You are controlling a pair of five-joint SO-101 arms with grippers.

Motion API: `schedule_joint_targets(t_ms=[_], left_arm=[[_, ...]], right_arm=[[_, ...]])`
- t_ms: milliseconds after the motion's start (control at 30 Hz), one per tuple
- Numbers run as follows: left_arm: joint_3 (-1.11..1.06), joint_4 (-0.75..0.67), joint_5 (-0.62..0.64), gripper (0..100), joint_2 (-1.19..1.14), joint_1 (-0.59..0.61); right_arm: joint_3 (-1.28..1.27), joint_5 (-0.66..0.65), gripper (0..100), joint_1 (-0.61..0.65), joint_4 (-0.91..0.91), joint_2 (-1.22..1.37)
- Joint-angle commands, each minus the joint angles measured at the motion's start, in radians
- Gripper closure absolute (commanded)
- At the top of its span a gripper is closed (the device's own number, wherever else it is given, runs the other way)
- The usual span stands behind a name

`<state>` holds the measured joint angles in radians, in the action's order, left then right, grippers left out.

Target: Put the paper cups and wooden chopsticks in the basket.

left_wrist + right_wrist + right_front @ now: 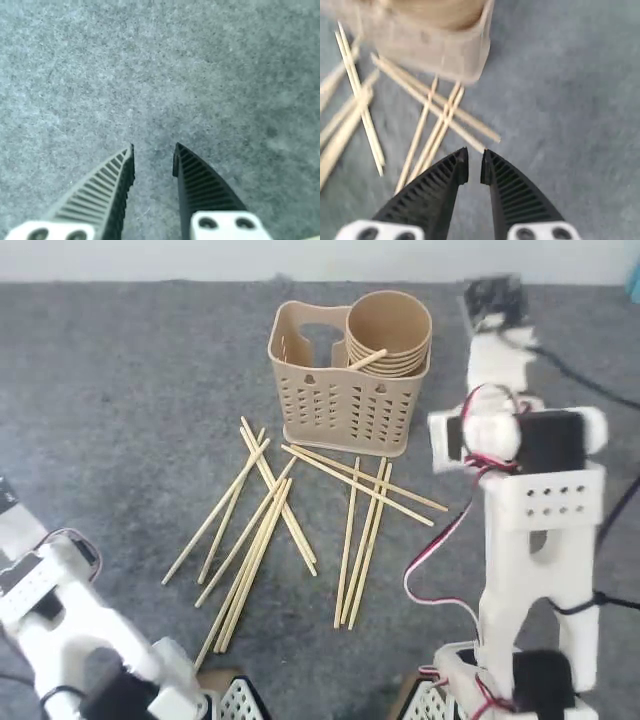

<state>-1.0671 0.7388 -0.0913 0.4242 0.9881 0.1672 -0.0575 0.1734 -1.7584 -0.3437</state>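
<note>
A beige slotted basket (330, 405) stands at the back of the grey carpet. A stack of paper cups (392, 328) sits in its right compartment, and one wooden chopstick (366, 360) leans against the outside of the cups. Several more chopsticks (262, 525) lie fanned out on the carpet in front of the basket. My right gripper (474, 151) hovers above the chopsticks (437, 132) nearest the basket (445, 55), its fingertips nearly together with nothing between them. My left gripper (153, 147) is slightly open over bare carpet, holding nothing.
The left arm (60, 630) sits folded at the front left corner. At the right side the right arm (530, 500) stands tall, with red and white cables trailing beside it. Open carpet lies left of the chopsticks.
</note>
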Motion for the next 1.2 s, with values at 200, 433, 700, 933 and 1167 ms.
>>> schedule_joint_targets(t_ms=[200, 433, 700, 933, 1167], left_arm=[[0.005, -0.015, -0.009, 87, 0.011, -0.012], [0.005, -0.015, -0.009, 87, 0.011, -0.011], [0.005, -0.014, -0.025, 87, 0.008, -0.049], [0.005, -0.014, -0.043, 87, 0.008, -0.058], [0.005, -0.014, -0.043, 87, 0.006, -0.058]], right_arm=[[-0.559, -0.305, 90.8, 0.111, 0.208, -0.07], [-0.822, -0.496, 76.8, 0.162, 0.481, -0.07], [-0.988, -0.192, 86.6, 0.323, 0.802, -0.07], [-0.996, 0.272, 88.6, 0.351, 0.911, -0.053], [-0.988, 0.273, 88.6, 0.351, 1.101, 0.168]])
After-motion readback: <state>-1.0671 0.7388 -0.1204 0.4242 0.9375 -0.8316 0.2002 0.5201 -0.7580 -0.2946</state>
